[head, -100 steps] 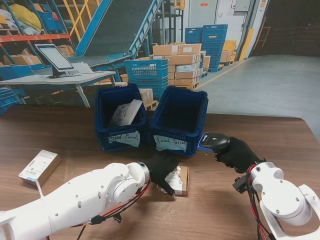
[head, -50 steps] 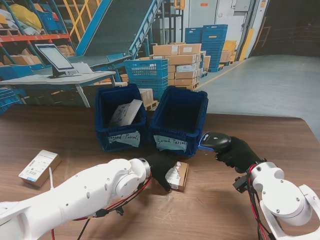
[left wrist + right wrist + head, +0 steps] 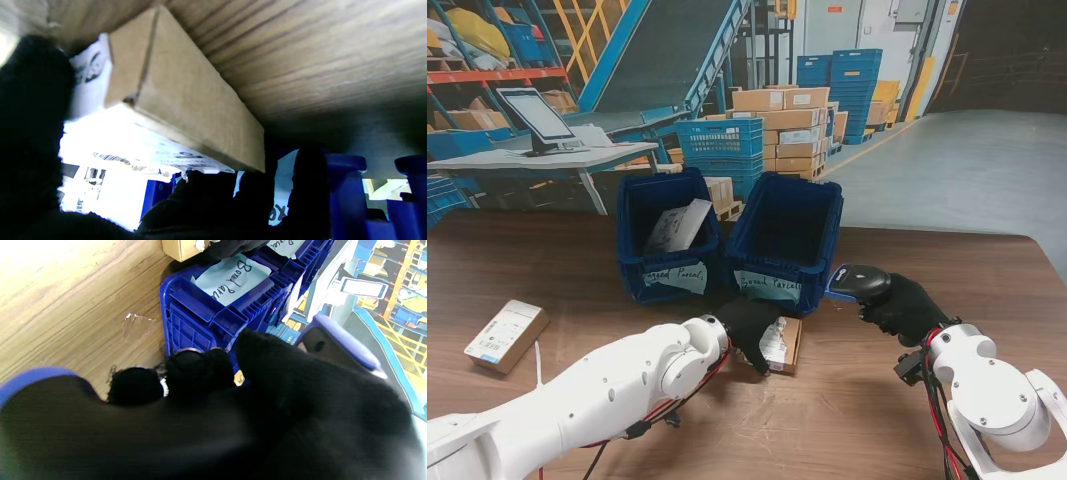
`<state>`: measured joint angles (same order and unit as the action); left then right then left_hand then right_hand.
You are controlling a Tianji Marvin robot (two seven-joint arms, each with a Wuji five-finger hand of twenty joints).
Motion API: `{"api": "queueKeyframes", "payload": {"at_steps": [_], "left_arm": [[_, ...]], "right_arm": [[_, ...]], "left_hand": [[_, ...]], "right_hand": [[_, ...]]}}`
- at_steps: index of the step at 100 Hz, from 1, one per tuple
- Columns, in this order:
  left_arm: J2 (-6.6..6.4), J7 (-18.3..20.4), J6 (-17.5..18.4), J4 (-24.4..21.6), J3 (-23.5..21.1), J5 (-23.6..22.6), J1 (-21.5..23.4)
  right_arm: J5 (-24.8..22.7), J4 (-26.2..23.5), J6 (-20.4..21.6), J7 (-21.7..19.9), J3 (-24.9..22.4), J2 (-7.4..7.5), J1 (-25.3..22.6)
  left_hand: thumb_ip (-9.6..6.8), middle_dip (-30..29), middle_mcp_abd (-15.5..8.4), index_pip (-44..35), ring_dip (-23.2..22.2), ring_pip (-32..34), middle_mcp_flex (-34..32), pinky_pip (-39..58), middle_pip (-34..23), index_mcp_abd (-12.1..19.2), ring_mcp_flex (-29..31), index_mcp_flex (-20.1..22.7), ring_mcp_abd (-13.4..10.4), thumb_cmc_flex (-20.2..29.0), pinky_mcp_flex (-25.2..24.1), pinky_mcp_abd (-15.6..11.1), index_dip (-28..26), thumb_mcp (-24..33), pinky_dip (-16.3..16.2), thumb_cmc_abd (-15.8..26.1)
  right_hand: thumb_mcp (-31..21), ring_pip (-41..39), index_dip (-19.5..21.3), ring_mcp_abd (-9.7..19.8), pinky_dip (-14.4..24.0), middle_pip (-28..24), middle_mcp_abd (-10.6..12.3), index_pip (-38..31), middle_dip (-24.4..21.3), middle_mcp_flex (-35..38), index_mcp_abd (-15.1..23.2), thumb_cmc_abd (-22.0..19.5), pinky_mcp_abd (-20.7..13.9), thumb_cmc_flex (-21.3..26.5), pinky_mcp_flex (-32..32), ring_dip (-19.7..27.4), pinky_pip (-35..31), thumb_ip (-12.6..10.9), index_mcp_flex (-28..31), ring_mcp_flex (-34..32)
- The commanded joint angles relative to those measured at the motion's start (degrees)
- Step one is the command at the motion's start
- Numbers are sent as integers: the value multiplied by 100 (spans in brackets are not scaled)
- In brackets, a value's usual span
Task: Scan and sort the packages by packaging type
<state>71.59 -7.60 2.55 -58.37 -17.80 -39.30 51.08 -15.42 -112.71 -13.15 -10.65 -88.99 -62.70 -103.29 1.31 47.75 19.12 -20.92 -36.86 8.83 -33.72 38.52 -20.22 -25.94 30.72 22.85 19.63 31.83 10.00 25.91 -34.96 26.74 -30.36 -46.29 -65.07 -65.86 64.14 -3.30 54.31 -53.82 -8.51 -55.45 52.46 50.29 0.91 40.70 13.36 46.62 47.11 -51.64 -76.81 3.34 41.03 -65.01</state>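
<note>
A small cardboard box (image 3: 787, 345) (image 3: 186, 96) with a white label sits at my black-gloved left hand (image 3: 749, 325), just in front of the bins. The thumb and fingers (image 3: 310, 186) are closing around its sides, and it still lies on the wooden table (image 3: 577, 270). To the right, my right hand (image 3: 907, 308) is shut on a black and blue barcode scanner (image 3: 859, 283) (image 3: 337, 343), whose head points left toward the box. Two blue bins stand side by side. The left bin (image 3: 667, 240) is labelled for bagged parcels and the right bin (image 3: 785, 240) (image 3: 213, 306) for boxed parcels.
A white bagged parcel (image 3: 679, 225) leans inside the left bin. Another labelled box (image 3: 505, 334) lies on the table at the far left. The table's far edge runs behind the bins, with warehouse racks, crates and a desk beyond it.
My left hand has pushed the box a little farther from me toward the bins. The right hand and the scanner have barely moved.
</note>
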Motion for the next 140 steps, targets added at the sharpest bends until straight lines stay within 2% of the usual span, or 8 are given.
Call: {"api": "queueKeyframes", "payload": {"at_steps": [1,5,11,27,55,82,114,140], "left_arm": [[-92,177,-40,107,60,-30,229],[-86,40,-45,120,4,-66,281],[-100,-46,-71,78,-81,-98,344],[-147,-122,-49,-91,-319,-89,482],[-284,-184,-74,-542,-765,-204,723],[-558,93,-278,-1526,-1422,-605,1080],[-784,513,-340,-2578,-2189,-1109,1434],[-818,793,-487,-3164,-2746,-1099,1557]], "right_arm": [[-13,-53,-6,-57,29,-46,-10],[-17,-54,-10,-64,39,-44,-5],[-27,-52,-18,-75,53,-41,2],[-41,-56,-55,-87,77,-37,21],[-76,-78,-130,-134,89,-26,51],[-72,-70,-139,-105,105,-33,70],[-69,-90,-188,-75,79,-42,65],[-16,-84,-147,-8,49,-60,-11]], "left_hand": [[-628,807,-1148,-2471,-1229,2231,-1316,299,-608,1755,1259,984,-226,2615,70,105,-442,2079,-111,935],[-636,982,-1212,-2937,-1793,2261,-1466,471,-769,1874,1488,1016,-174,2711,157,157,-596,2171,-174,899],[-632,1063,-1249,-3370,-2084,2398,-1570,707,-986,1996,1667,1068,-157,2751,219,239,-682,2146,-286,927],[-672,1065,-1211,-3842,-2403,2717,-1685,1183,-1148,2112,1870,1214,-86,2734,338,397,-744,2212,-554,888],[-705,1054,-1178,-3862,-2520,2762,-1768,1353,-1155,2083,1980,1307,-58,2734,391,437,-702,2272,-669,792],[-664,1036,-1141,-3849,-2549,2720,-1798,1356,-1122,2043,2022,1321,-60,2735,436,469,-679,2283,-672,793],[-629,1028,-1122,-3848,-2591,2719,-1808,1369,-1098,2032,2066,1291,-78,2721,459,464,-687,2279,-677,811],[-587,1011,-1125,-3838,-2599,2783,-1809,1409,-1081,2023,2070,1278,-100,2722,492,449,-675,2257,-689,828]], "right_hand": [[-666,-151,48,-8,127,62,-110,20,39,54,380,-418,-7,546,46,-98,-304,-122,206,-125],[-668,-153,48,-20,127,64,-110,21,37,48,379,-415,-10,550,49,-99,-306,-124,205,-124],[-665,-152,47,-7,126,62,-111,24,36,53,383,-419,-5,547,49,-98,-306,-123,201,-124],[-664,-155,45,-14,127,62,-104,25,34,50,380,-421,6,546,58,-98,-313,-125,206,-129],[-668,-153,47,-6,123,60,-110,22,33,51,384,-424,2,542,63,-96,-313,-127,205,-131],[-672,-154,47,-7,122,55,-112,20,33,55,376,-417,11,543,64,-94,-316,-129,209,-132],[-672,-154,45,-1,118,54,-101,23,34,51,378,-412,-7,542,47,-93,-308,-127,203,-135],[-674,-154,48,-9,122,53,-110,20,36,49,380,-416,12,543,63,-93,-321,-129,207,-130]]}}
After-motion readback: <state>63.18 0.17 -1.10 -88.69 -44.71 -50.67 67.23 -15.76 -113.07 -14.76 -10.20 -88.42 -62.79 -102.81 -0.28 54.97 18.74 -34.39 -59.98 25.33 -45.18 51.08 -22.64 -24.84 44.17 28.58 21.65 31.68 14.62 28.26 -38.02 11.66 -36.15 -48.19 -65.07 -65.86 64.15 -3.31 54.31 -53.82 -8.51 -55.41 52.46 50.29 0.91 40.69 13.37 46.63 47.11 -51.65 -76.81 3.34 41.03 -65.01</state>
